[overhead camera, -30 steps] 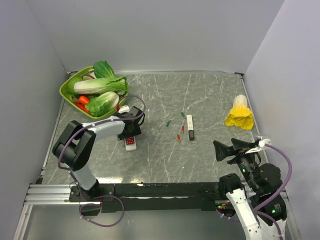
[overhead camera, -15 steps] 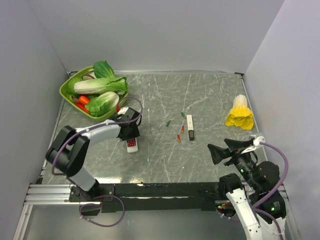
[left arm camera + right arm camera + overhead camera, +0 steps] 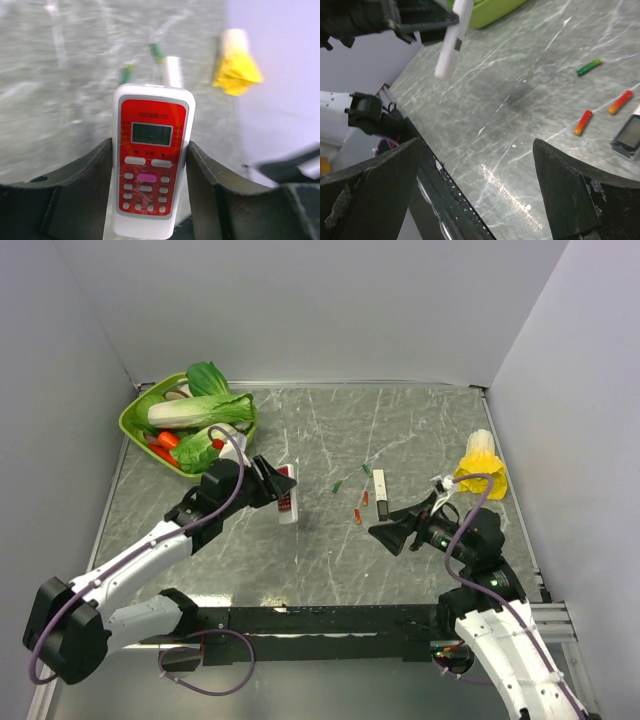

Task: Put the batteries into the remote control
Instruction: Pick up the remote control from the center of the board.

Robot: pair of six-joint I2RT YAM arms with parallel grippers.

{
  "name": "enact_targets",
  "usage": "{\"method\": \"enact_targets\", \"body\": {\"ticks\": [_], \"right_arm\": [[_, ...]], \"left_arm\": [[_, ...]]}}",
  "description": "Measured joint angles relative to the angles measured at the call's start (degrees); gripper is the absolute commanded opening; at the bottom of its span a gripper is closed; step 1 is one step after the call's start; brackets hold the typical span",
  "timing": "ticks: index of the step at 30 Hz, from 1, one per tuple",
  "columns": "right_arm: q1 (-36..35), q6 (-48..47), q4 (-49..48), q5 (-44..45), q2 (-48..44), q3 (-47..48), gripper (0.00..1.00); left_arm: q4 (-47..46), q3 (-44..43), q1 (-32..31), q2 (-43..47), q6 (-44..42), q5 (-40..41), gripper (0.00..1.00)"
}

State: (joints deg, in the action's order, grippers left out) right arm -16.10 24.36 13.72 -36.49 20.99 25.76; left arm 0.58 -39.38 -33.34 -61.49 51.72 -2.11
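the left gripper (image 3: 149, 176) is clamped on the small white rectangular remote control (image 3: 150, 165) with the red front and pale buttons, one black finger on each long side, near its middle. the remote control (image 3: 287, 502) is lifted off the grey marble-pattern table (image 3: 300, 560) and hangs in the air in the left half of the scene, near the green plastic basket (image 3: 133, 423) of vegetables. its red face looks toward the left wrist camera, so the plain white back (image 3: 451, 42) is turned outward, to the side of the other arm. i judge it is held this way so that the battery place on the back stays free and reachable.

the right gripper (image 3: 475, 186) has its jaws standing wide apart and holds nothing. it hovers well above the table, near the two tiny orange-red cylinder batteries (image 3: 583, 122), which lie on the surface well apart from the remote control. they are close to each other (image 3: 357, 515), between two tiny green pieces (image 3: 337, 486) and a narrow white-and-black bar (image 3: 380, 494).

it seems the open gripper is placed there to take one battery next; none is loaded yet. the batteries are small and round, so they may roll or slip when pinched.
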Motion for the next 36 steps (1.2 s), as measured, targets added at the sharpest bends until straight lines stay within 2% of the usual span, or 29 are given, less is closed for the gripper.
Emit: {"method": "enact_targets", "body": {"ticks": [6, 12, 18, 26, 36], "right_arm": [[-2.91, 2.75, -14.4, -3.06, 4.13, -5.46, 1.0], [-9.11, 7.45, -28.92, -4.96, 12.98, -5.64, 1.0], [-15.06, 11.45, -39.19, -5.16, 21.35, -5.03, 1.0], [-18.27, 17.66, -48.96, -6.05, 30.4, -3.56, 1.0], [-19.71, 21.24, -57.48, -8.26, 35.32, -1.2, 1.0]], "left_arm": [[-11.85, 4.79, 0.0, 2.67, 5.05, -7.37, 0.08], [-22.6, 6.97, -0.13, 2.8, 9.03, -13.38, 0.09], [-31.34, 7.89, -1.14, 3.08, 10.01, -17.53, 0.09], [-36.44, 7.98, -3.69, 3.65, 8.87, -20.26, 0.09], [-39.06, 7.85, -6.38, 3.58, 7.23, -21.44, 0.09]]}}
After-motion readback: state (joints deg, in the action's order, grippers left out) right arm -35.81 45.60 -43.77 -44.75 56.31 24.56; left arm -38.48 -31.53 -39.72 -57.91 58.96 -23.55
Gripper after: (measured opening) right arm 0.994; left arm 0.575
